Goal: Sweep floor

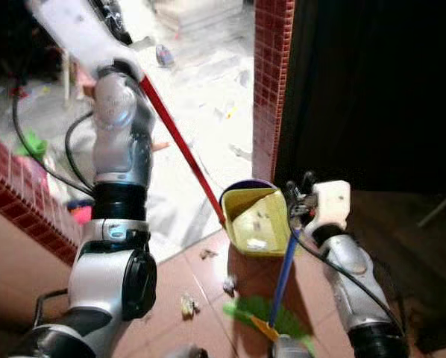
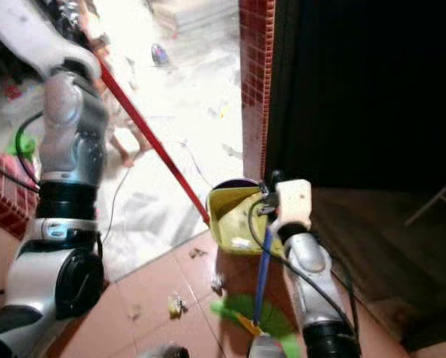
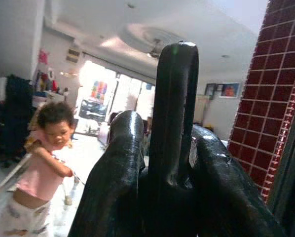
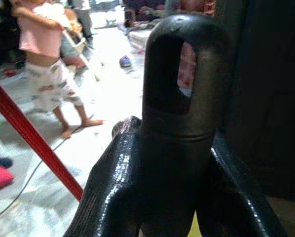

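A yellow dustpan [image 1: 259, 220] is held up in the air at a purple bin beside the brick pillar, with a few scraps inside it. Its long red handle [image 1: 182, 145] slants up to my left gripper [image 3: 162, 163], which is shut on the handle's black top end. My right gripper [image 1: 301, 195] is shut on the black, holed top of a broom [image 4: 179, 89]. The broom's blue handle [image 1: 285, 268] runs down to green bristles [image 1: 264, 312] just in front of the dustpan. Bits of litter [image 1: 188, 303] lie on the reddish tiles left of the bristles.
A red brick pillar [image 1: 271, 82] rises behind the dustpan, with a dark doorway [image 1: 372, 89] to its right. A low brick wall [image 1: 25, 198] runs along the left. A person [image 4: 46, 64] stands barefoot on the bright pale floor beyond, holding a stick.
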Controlling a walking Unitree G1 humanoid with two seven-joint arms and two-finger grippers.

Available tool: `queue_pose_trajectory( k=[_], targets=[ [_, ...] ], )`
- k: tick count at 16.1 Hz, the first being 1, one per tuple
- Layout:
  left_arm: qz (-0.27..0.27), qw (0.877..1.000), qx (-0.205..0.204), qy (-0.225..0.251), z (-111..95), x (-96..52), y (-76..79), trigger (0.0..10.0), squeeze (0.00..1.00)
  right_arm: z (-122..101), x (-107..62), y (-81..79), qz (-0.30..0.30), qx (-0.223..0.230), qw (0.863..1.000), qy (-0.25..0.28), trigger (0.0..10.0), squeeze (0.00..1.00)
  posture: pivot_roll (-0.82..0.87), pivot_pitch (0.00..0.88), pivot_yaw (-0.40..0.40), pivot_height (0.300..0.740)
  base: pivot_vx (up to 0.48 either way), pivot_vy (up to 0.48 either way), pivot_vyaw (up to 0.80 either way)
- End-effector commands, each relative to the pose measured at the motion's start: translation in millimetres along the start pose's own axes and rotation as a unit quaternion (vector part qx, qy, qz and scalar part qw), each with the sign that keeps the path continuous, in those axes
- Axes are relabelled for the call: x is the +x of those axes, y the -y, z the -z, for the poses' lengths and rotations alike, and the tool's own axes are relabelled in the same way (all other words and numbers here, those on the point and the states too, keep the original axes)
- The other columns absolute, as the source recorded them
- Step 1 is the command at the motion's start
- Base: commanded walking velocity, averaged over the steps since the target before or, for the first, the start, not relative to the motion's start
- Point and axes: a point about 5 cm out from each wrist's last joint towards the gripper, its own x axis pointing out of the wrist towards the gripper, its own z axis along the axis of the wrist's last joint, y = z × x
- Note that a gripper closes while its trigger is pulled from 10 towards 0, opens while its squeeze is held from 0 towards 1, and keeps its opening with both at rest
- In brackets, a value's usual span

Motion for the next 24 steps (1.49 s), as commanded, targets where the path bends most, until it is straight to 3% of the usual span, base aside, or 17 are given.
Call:
queue_pose_trajectory(
  k=[1, 6, 7, 15, 17, 24],
  targets=[
    [-0.014, 0.998, -0.021, 0.065, -30, 10.6, -5.3, 10.0, 0.0, 11, -1.8, -6.0, -0.011, -0.01, 1.0, -0.028, 10.0, 0.0, -0.18, 0.0, 0.103, 0.74, 0.356, 0.322, 0.0],
    [-0.008, 0.998, -0.011, 0.062, -24, 11.2, -2.5, 10.0, 0.0, 15, -5.7, -7.4, -0.024, -0.015, 0.999, -0.035, 10.0, 0.0, -0.18, 0.0, 0.098, 0.74, 0.343, 0.335, 0.0],
    [-0.007, 0.998, -0.007, 0.058, -21, 9.2, -1.7, 10.0, 0.0, 21, -7.5, -3.5, -0.012, -0.035, 0.998, -0.054, 10.0, 0.0, -0.18, 0.0, 0.095, 0.74, 0.36, 0.315, 0.0],
    [-0.024, 0.996, 0.04, 0.077, -11, 2.5, 5.0, 10.0, 0.0, 25, -8.7, -8.6, -0.025, -0.03, 0.997, -0.065, 10.0, 0.0, -0.18, 0.0, 0.092, 0.74, 0.0, 0.0, 0.0],
    [-0.027, 0.993, 0.067, 0.088, -8, 1.5, 11.2, 10.0, 0.0, 26, -9.7, -8.8, -0.024, -0.03, 0.997, -0.065, 10.0, 0.0, -0.19, 0.0, 0.1, 0.74, 0.0, 0.0, 0.0],
    [0.047, 0.992, 0.07, 0.093, -2, -3.2, 43.4, 10.0, 0.0, 29, -19.5, -7.8, -0.011, -0.032, 0.997, -0.066, 10.0, 0.0, -0.2, 0.0, 0.129, 0.74, 0.0, 0.0, 0.0]
  ],
)
